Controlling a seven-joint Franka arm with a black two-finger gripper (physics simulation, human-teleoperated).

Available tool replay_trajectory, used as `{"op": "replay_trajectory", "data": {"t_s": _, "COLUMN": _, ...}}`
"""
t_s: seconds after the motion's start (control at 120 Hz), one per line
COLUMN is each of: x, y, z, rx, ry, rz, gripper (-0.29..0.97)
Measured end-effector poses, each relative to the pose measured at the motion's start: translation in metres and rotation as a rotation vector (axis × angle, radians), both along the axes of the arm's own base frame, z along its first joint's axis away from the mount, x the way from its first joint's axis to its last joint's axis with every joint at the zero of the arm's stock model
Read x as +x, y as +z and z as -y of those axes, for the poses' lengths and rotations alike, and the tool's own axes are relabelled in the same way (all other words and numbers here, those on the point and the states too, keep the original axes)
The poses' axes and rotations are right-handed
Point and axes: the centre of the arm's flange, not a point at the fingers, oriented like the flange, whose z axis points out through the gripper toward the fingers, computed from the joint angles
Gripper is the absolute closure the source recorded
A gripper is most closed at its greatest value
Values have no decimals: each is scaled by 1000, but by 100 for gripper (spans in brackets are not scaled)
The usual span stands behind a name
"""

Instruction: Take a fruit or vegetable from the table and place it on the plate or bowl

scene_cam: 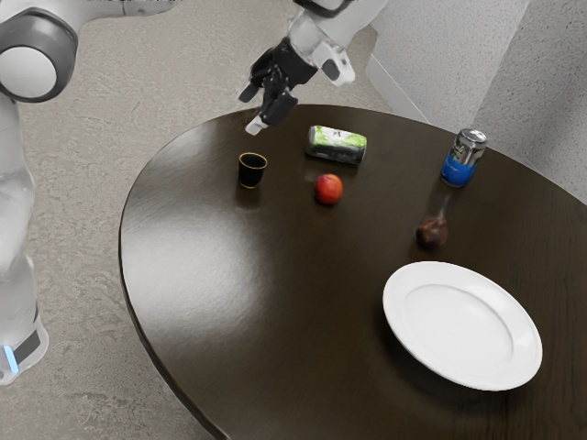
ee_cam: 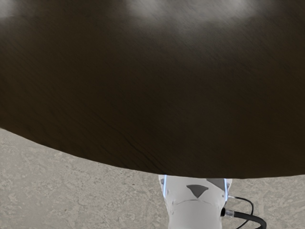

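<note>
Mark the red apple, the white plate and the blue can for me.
red apple (scene_cam: 328,188): exterior view, middle of its skin.
white plate (scene_cam: 461,323): exterior view, its bare centre.
blue can (scene_cam: 458,167): exterior view, its side wall.

Part of the table (scene_cam: 229,302) is viewed from above at the arm's side; its shared top is viewed closely from the wrist.

The table (scene_cam: 229,302) runs off the exterior view's right and bottom edges, the arm (scene_cam: 323,27) is cut off at the top, the brown lump (scene_cam: 432,232) (dark and roundish) near the plate (scene_cam: 461,325) is too blurry to name, and the words on the green can (scene_cam: 337,144) are too small to read.
</note>
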Motion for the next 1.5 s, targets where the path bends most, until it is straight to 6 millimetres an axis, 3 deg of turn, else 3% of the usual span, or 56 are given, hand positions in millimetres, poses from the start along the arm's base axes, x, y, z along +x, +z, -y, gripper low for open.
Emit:
{"op": "replay_trajectory", "data": {"t_s": 0.15, "x": 37, "y": -3, "z": 4, "rx": 19, "ry": -57, "rz": 192, "gripper": 0}}
{"op": "replay_trajectory", "data": {"t_s": 0.367, "x": 57, "y": 3, "z": 17, "rx": 39, "ry": -93, "rz": 331, "gripper": 0}}
{"op": "replay_trajectory", "data": {"t_s": 0.475, "x": 68, "y": -9, "z": 35, "rx": -18, "ry": -110, "rz": 373, "gripper": 0}}
{"op": "replay_trajectory", "data": {"t_s": 0.542, "x": 85, "y": -29, "z": 42, "rx": -62, "ry": -121, "rz": 369, "gripper": 0}}
{"op": "replay_trajectory", "data": {"t_s": 0.592, "x": 98, "y": -40, "z": 22, "rx": -88, "ry": -95, "rz": 370, "gripper": 0}}
{"op": "replay_trajectory", "data": {"t_s": 0.692, "x": 131, "y": -66, "z": -71, "rx": -132, "ry": 14, "rz": 383, "gripper": 0}}
{"op": "replay_trajectory", "data": {"t_s": 0.783, "x": 145, "y": -83, "z": -110, "rx": -153, "ry": 38, "rz": 388, "gripper": 0}}
{"op": "replay_trajectory", "data": {"t_s": 0.883, "x": 149, "y": -83, "z": -118, "rx": -152, "ry": 20, "rz": 403, "gripper": 0}}
{"op": "replay_trajectory", "data": {"t_s": 1.192, "x": 175, "y": -126, "z": -161, "rx": -242, "ry": -42, "rz": 396, "gripper": 0}}
{"op": "replay_trajectory", "data": {"t_s": 1.5, "x": 191, "y": -158, "z": -175, "rx": -258, "ry": -132, "rz": 379, "gripper": 0}}
